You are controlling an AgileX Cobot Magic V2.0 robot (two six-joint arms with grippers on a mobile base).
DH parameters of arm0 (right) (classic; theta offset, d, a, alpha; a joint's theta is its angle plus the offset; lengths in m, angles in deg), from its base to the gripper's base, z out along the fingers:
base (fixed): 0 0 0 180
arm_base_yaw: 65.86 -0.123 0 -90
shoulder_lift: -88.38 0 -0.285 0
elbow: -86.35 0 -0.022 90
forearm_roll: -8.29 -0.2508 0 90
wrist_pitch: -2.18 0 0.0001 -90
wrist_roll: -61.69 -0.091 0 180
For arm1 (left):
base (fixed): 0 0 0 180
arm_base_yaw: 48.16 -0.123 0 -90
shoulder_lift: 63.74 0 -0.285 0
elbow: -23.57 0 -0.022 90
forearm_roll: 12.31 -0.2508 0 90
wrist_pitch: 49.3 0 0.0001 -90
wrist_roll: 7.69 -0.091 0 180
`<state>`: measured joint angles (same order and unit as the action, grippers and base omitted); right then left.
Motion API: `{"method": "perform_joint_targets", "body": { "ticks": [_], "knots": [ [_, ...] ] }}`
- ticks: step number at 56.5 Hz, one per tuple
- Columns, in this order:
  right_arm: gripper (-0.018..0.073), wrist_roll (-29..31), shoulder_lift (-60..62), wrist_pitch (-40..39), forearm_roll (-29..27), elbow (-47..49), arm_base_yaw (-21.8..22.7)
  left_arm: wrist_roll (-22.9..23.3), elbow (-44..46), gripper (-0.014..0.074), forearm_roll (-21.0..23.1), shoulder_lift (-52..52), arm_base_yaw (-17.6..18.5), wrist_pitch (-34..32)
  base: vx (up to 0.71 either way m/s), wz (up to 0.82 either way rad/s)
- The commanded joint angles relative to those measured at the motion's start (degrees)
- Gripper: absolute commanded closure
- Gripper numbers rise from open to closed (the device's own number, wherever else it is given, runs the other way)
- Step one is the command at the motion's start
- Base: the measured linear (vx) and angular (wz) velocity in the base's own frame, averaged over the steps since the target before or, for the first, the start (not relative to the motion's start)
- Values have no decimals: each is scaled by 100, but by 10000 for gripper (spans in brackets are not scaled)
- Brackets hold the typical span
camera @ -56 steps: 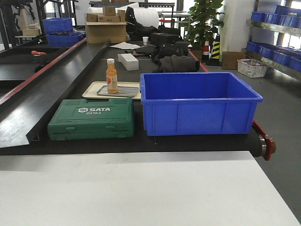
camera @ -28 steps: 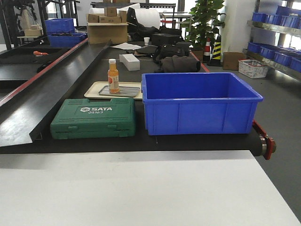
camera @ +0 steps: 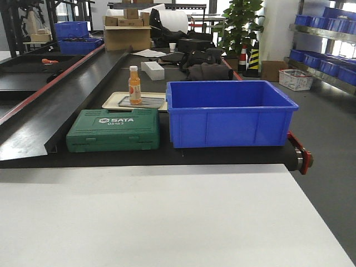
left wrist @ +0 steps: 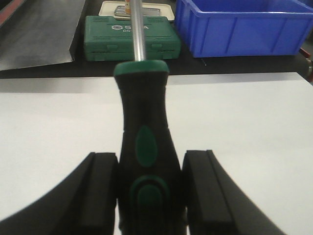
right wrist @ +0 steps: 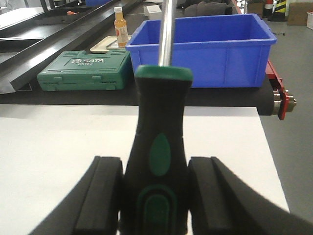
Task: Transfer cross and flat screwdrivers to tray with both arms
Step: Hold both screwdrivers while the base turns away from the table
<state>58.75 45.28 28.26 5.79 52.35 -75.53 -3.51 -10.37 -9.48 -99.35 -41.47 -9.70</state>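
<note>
My left gripper (left wrist: 150, 161) is shut on a screwdriver (left wrist: 144, 112) with a black-and-green handle. Its grey shaft (left wrist: 138, 29) points forward and runs off the top of the left wrist view. My right gripper (right wrist: 155, 161) is likewise shut on a second screwdriver (right wrist: 161, 107), shaft (right wrist: 167, 29) pointing forward. Both tips are out of frame, so I cannot tell cross from flat. Both hang over the white table (camera: 167, 222). The grey metal tray (camera: 149, 102) lies on a beige tray (camera: 113, 100) on the black conveyor beyond. Neither arm appears in the front view.
An orange bottle (camera: 134, 85) stands on the grey tray. A green SATA case (camera: 114, 129) and a large blue bin (camera: 228, 114) sit at the conveyor's near edge, between the table and the trays. A raised black ramp (camera: 39, 119) runs along the left.
The front view has shifted: the conveyor, case and bin now look slightly smaller and farther off. The objects themselves have not moved relative to each other.
</note>
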Motion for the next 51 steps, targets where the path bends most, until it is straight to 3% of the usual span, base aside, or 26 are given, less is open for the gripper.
{"method": "perform_joint_targets", "body": {
  "ticks": [1, 51],
  "knots": [
    [567, 13, -9, -543, 19, 193, -4, 0, 171, 595, 43, -22, 22, -540, -24, -14],
    [567, 13, -9, -543, 19, 193, -4, 0, 171, 595, 43, -22, 22, -540, -25, -30]
  ]
}}
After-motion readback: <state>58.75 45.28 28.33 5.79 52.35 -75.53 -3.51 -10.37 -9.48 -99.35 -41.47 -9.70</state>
